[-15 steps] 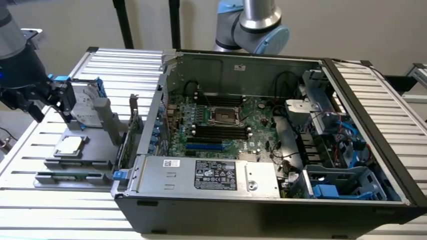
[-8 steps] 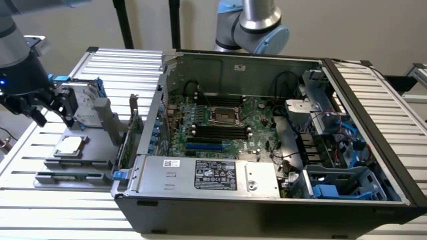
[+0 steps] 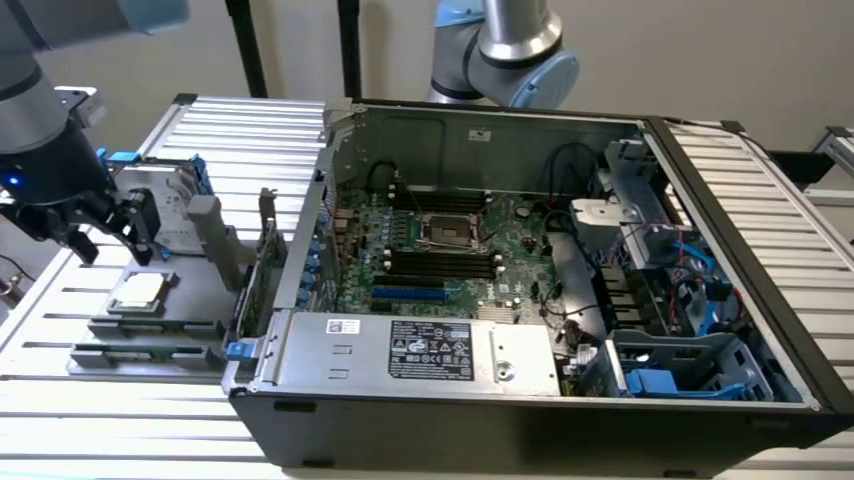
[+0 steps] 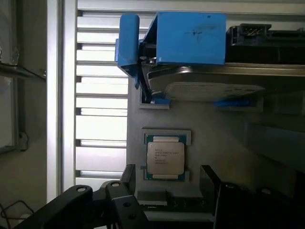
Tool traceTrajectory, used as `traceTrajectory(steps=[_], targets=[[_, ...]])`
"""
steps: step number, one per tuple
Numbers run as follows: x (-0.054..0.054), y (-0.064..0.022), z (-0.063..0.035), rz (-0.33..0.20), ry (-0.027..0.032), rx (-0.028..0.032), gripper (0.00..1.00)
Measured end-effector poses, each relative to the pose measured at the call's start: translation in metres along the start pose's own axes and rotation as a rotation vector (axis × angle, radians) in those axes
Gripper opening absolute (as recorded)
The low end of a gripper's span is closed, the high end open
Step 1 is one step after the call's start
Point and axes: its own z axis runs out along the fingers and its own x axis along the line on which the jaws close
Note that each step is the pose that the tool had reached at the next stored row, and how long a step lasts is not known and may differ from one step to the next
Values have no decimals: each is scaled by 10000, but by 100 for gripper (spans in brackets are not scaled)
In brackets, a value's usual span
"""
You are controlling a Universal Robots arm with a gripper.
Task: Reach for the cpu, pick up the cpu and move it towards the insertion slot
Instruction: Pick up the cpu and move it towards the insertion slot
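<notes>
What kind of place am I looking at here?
Probably a robotics lab bench for computer assembly: a robot arm hangs over a slatted metal table, beside an open computer case with its circuit board bare, and a cpu sits in a grey holder.

Robotics lab, robot arm (image 3: 34, 120), opened computer case (image 3: 534, 425), slatted bench (image 3: 240, 125)

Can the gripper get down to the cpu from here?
Probably yes: the gripper hangs open just above the cpu, nothing lies between, and the hard drive stands apart from it.
</notes>
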Motion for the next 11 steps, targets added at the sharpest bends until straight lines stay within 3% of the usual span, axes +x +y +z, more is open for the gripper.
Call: traceTrajectory(steps=[3,4,11], targets=[[-2,-15,55,0,-3,-1,67],[-3,-20,73,0,-2,-1,73],[-17,-57,198,1,-2,-1,73]])
